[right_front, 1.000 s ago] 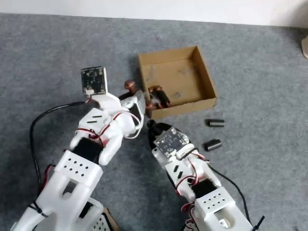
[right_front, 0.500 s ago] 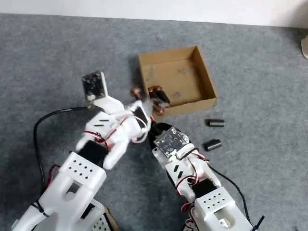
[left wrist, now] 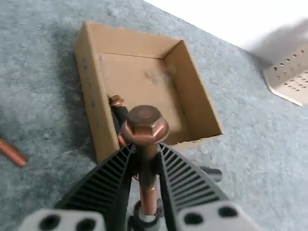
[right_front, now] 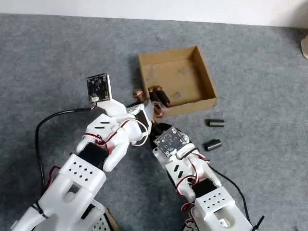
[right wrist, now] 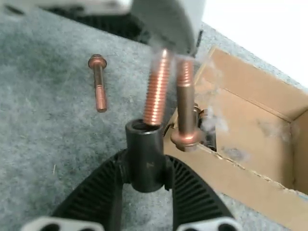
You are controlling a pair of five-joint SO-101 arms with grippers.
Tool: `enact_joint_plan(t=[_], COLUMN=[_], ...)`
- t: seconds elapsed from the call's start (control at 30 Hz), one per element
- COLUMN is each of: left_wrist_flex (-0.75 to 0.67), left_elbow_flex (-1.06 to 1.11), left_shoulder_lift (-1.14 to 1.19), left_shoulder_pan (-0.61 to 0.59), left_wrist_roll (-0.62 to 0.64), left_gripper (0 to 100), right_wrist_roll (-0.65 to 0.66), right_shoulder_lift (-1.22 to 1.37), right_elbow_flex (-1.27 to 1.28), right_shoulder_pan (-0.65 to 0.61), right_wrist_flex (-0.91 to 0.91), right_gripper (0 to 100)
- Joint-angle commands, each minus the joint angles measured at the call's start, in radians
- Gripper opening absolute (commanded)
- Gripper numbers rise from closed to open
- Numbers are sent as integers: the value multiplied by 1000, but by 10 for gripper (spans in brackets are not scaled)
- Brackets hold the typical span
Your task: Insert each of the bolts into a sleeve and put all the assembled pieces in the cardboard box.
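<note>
At the box's near corner: I have both grippers meeting just outside the cardboard box (right_front: pixel 208 82), over the grey carpet (right_front: pixel 57 57).
Left gripper (left wrist: pixel 145 148): pinching a copper hex-head bolt (left wrist: pixel 144 127) by its shank, with the head past the fingertips.
Right gripper (right wrist: pixel 144 160): clamped round a black sleeve (right wrist: pixel 144 144), open bore turned toward the bolt.
Key relation: the bolt's threaded end sits right at the sleeve's mouth. The two long axes are nearly in line, with the bolt leaning a little. I judge the tip is just entering.
Next move: a straight push along that axis from the left arm, I'd say, while the right arm holds firm.
Risk: the lean could catch the threads on the rim.
Boxed: two assembled pieces lie against the box wall.
Loose: one spare bolt (right wrist: pixel 98 82) on the carpet, and two spare sleeves (right_front: pixel 215 123) near the box, apart from both grippers.
</note>
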Motion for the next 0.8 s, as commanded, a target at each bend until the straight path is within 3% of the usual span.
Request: enact_joint_plan(t=[0.0, 0.77], left_wrist_flex=[-23, -69], left_elbow_flex=[7, -2], left_shoulder_lift=[-35, -35], left_shoulder_pan=[-18, -19], left_wrist_roll=[-14, 68], left_gripper=[5, 5], right_wrist_roll=[9, 9], right_shoulder_lift=[-10, -10], right_elbow_flex=[151, 151], right_shoulder_pan=[15, 15], right_wrist_flex=[-7, -1], right_gripper=[4, 4])
